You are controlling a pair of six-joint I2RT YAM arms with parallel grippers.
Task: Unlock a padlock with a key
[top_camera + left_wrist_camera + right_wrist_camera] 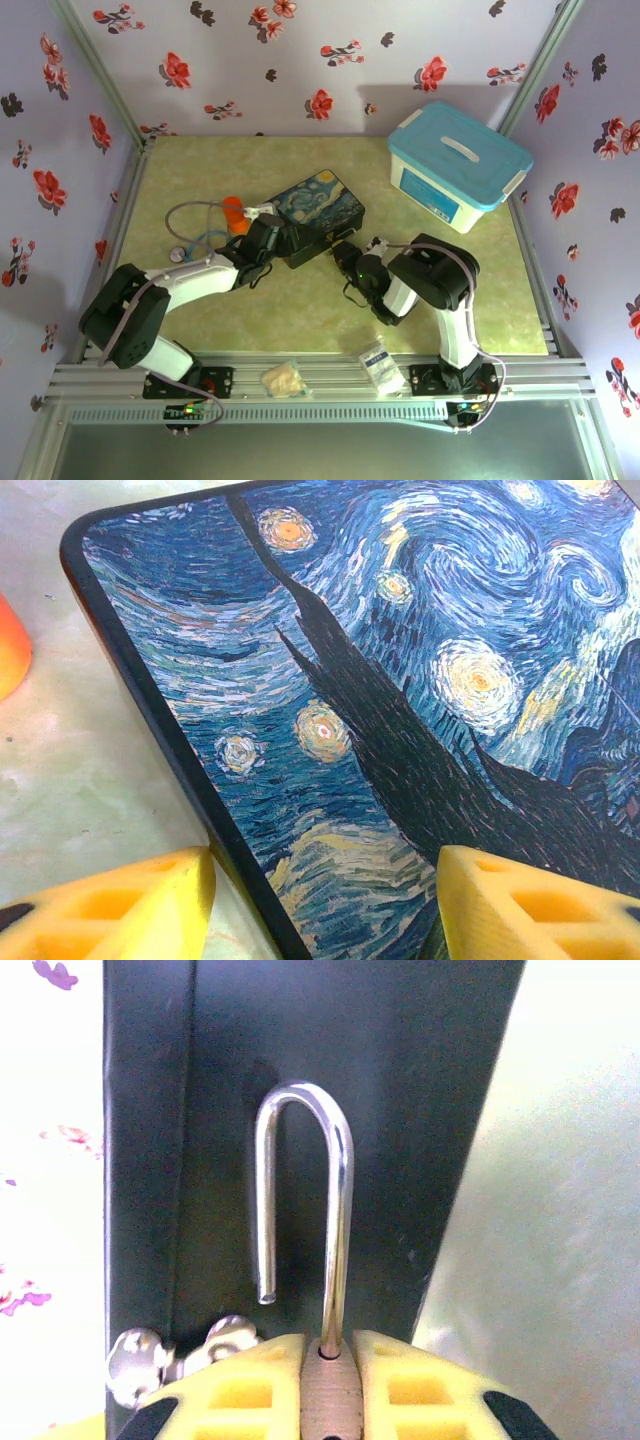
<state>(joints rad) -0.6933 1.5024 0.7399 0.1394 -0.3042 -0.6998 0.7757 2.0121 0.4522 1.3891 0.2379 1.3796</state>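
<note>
Nearest, my right gripper [324, 1352] is clamped on the padlock [322, 1400] body, its shackle [340, 1190] free at one leg before the painted box [410, 1100]; I should hold firm and steady. My left gripper [325, 890] stands apart, straddling that box's edge

A pale green marbled tabletop [300, 320] carries a painted box [318, 205] near its middle, an orange cylinder [234, 212] just left of it beside a looped grey cord [185, 225], and a blue-lidded plastic bin [460, 165] at the far right corner.
</note>
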